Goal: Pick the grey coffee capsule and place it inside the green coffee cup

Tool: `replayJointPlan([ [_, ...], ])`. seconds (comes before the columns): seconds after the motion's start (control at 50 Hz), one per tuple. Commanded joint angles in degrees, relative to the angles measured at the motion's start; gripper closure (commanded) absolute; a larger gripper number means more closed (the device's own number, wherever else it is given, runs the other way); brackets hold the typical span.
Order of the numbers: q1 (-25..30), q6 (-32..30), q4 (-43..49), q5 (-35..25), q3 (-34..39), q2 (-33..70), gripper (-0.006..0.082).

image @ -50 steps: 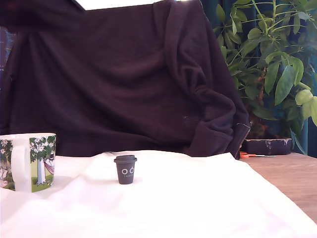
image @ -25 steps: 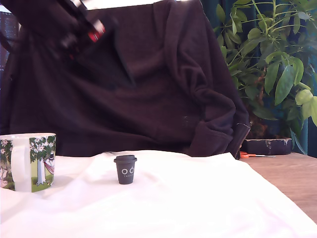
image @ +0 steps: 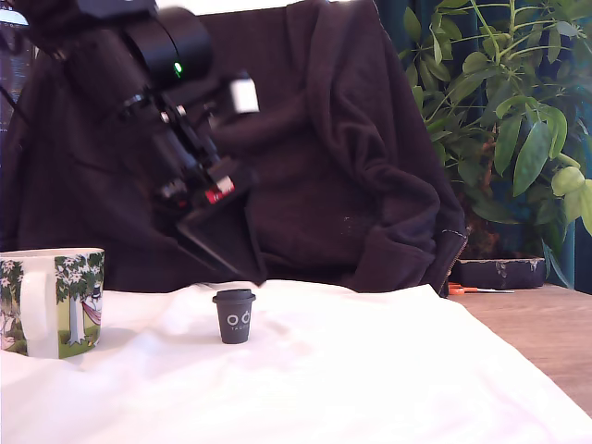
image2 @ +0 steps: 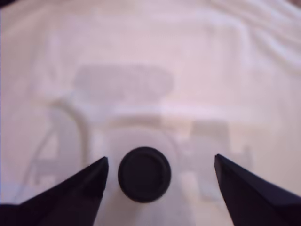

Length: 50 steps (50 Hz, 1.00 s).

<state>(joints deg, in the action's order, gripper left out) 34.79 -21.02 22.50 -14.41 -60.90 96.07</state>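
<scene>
Dropped in from upper frame: arm now hangs just above the grey coffee capsule [image: 234, 315]. Pincer [image2: 160, 176] wide open, holding nothing, capsule between its tips. Lower straight, close below the lid. Green coffee cup [image: 57, 302] sits at exterior view's left, unmoved.

White cloth [image: 370, 370] over wooden table [image: 546, 333]. Dark fabric [image: 351, 166] draped behind. Leafy plant [image: 499, 102] at exterior view's right; orange scissors [image: 472, 289] beneath.
</scene>
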Motion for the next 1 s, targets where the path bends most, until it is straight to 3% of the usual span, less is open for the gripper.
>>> replayJointPlan([
  [0.0, 0.1, -0.6, -0.2, 0.2, -0.8, 2.1, 0.0102],
  [0.24, -0.2, -0.6, -0.2, 2.1, -1.1, 5.0, 0.0109],
  [0.36, -0.6, -0.6, -0.5, 2.1, -1.1, 5.3, 0.0163],
  [0.44, -0.8, -0.7, -0.5, 2.1, -1.2, 5.3, 0.025],
  [0.54, -0.8, -1.2, 0.2, 1.9, -1.2, 5.3, 0.0464],
  [0.58, -0.8, -1.1, 0.1, 1.6, -1.2, 5.3, 0.0513],
  [0.98, -1.4, -1.1, -1.2, 1.2, -1.7, 5.2, 0.0532],
])
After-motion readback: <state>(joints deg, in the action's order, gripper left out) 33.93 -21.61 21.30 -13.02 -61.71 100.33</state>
